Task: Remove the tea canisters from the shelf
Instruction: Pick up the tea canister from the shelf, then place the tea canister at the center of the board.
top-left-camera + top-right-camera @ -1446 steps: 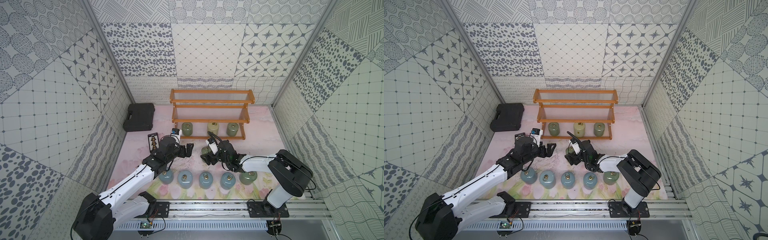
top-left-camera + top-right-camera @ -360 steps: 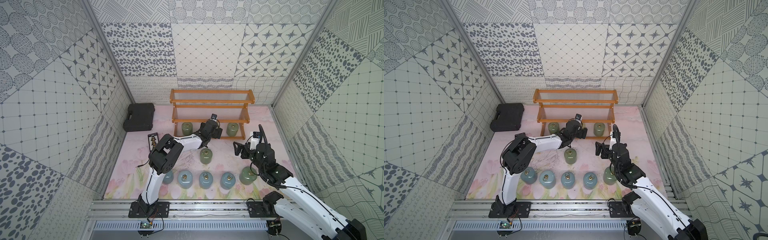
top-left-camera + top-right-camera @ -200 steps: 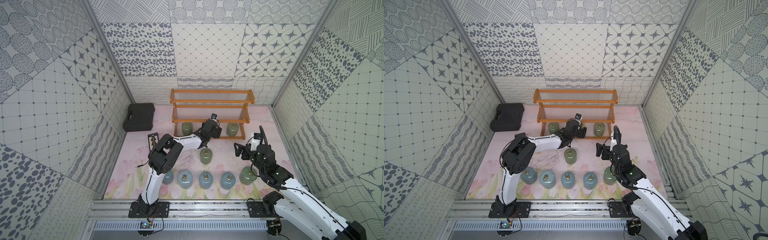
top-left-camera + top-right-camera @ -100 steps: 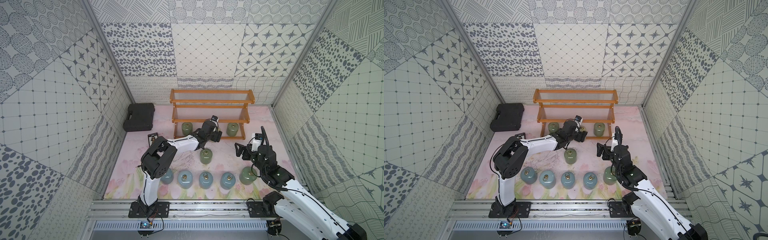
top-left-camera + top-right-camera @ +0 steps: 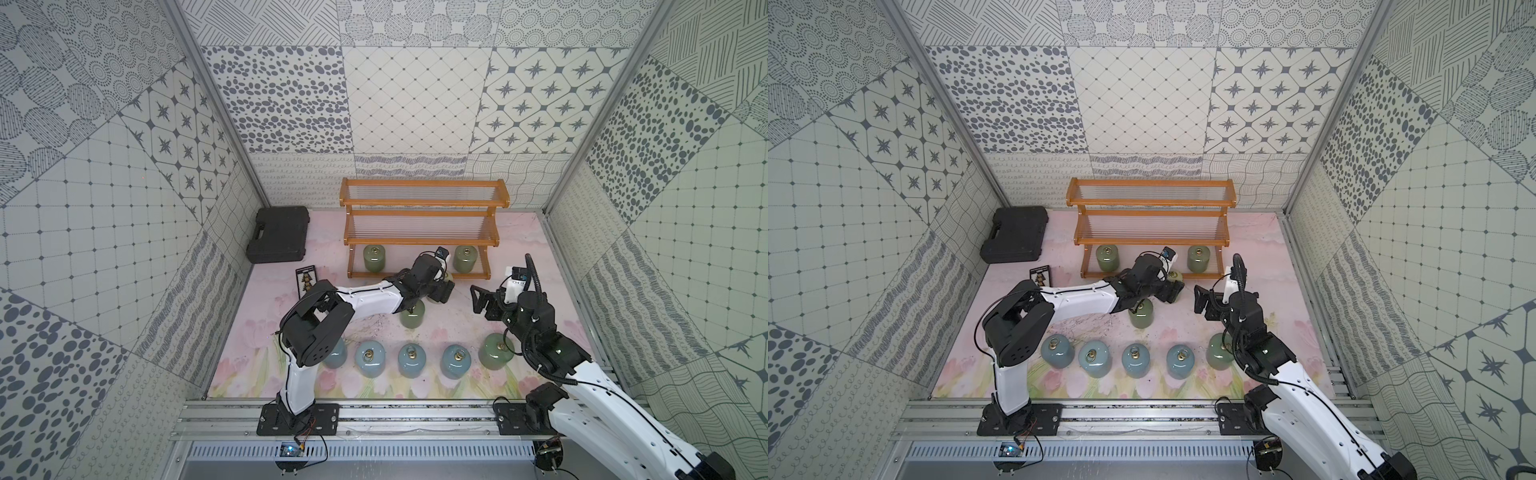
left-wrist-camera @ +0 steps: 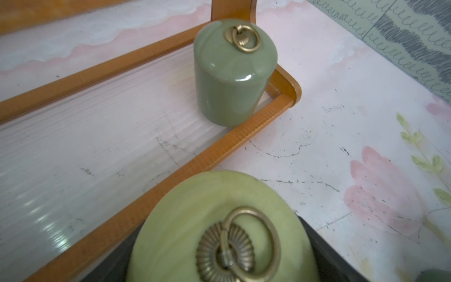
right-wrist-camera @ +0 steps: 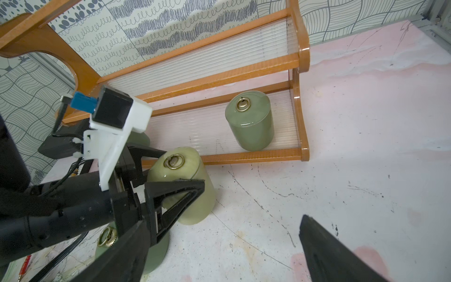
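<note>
The cream canister (image 7: 195, 171) and sage green canister (image 6: 231, 80) are glossy glazed ceramic with brass ring pulls (image 6: 244, 39). The shelf (image 7: 219, 78) has a smooth, varnished wooden frame and clear ribbed slats.

The left end effector (image 5: 444, 288) reaches just in front of the shelf (image 5: 422, 241), with a sliver of a cream canister (image 5: 448, 275) showing between its fingers. Two sage green canisters (image 5: 374, 258) stand at either end of the bottom tier. On the counter (image 5: 457, 324), a lone sage canister (image 5: 412, 316) stands under the left arm. Nearer the rail, four light blue canisters (image 5: 411, 360) and an end sage canister (image 5: 495, 352) form a row, and the right end effector (image 5: 478, 300) hovers with its jaws apart.
</note>
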